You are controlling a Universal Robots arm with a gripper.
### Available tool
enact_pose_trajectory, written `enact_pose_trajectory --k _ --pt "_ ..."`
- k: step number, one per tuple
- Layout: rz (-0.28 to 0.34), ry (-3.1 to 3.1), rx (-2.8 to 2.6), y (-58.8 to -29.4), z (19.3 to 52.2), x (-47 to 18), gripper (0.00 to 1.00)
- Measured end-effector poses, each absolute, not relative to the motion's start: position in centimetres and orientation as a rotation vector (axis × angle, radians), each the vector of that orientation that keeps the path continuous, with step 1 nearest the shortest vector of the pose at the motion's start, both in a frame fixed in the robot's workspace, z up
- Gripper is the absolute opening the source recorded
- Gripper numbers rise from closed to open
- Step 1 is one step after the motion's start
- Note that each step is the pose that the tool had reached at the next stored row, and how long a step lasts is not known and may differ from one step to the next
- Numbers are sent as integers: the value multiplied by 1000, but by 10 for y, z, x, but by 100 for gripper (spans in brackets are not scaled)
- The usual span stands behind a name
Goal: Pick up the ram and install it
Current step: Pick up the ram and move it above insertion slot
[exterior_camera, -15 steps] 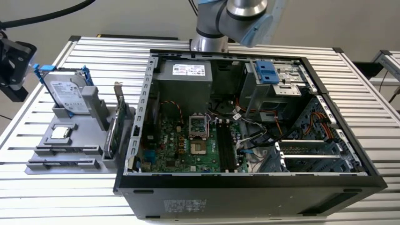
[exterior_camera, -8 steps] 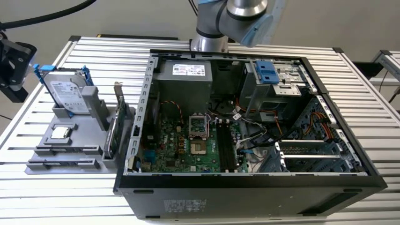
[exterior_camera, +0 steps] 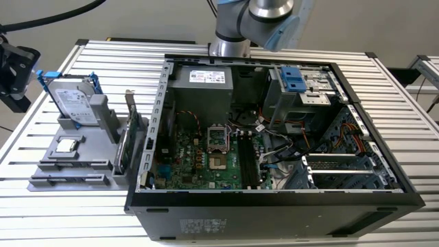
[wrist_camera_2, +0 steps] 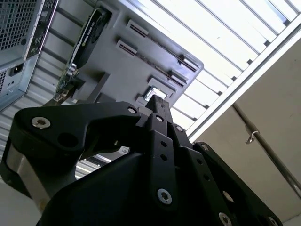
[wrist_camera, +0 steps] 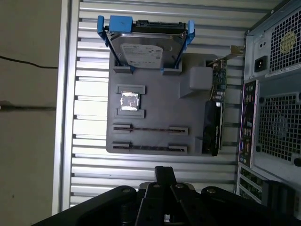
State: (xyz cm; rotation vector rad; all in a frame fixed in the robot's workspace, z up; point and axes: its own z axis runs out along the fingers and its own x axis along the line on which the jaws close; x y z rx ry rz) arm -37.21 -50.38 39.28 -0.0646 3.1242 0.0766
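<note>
The ram (wrist_camera: 149, 128), as far as I can judge, is the thin dark strip standing on edge in one of two slotted cradles of the grey moulded plastic holder (wrist_camera: 155, 99), at the end nearest the end effector in the first wrist view. Edge-on, its colour and chips cannot be made out, and a similar strip sits in the neighbouring cradle. Such a stick should be light and stiff but fragile. It is best pinched by its long flat faces near the middle, clear of the contact edge, and lifted straight out. The black end effector (wrist_camera: 164, 170) hangs above the table, apart from the holder; whether it is spread or pressed together I cannot tell. The ribbed aluminium table (wrist_camera: 89, 70) is hard and grooved. The silver hard drive in blue rails (wrist_camera: 143, 49) and the green expansion card with a black cooler (wrist_camera: 211, 132) crowd the same holder. In the exterior view the open black computer case (exterior_camera: 274, 206) lies just beside the holder, and its black memory slots (exterior_camera: 248, 157) are hemmed in by cables.
</note>
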Motion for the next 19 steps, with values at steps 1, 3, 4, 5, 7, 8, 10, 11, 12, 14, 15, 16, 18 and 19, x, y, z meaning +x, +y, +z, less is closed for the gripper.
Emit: enact_pose_trajectory --k 1,3,4,5,7,8,10,11,12,14,15,16,18,19 --pt "77 3124 -70 -504 393 -372 0" --pt "77 3124 -86 -504 393 -372 0" --pt "77 3124 -97 -504 393 -373 0" --pt "77 3124 -108 -504 393 -373 0" --pt "77 3123 -134 -504 393 -373 0" --pt "77 3123 -145 -504 393 -373 0" --pt "77 3122 -169 -504 393 -373 0" --pt "77 3122 -182 -504 393 -373 0" --pt "77 3121 -194 -504 393 -373 0" --pt "78 3120 -213 -504 393 -373 0" --pt "78 3120 -222 -504 393 -373 0" --pt "78 3119 -229 -504 393 -373 0" --pt "78 3118 -243 -504 393 -373 0" --pt "78 3118 -248 -504 393 -373 0"
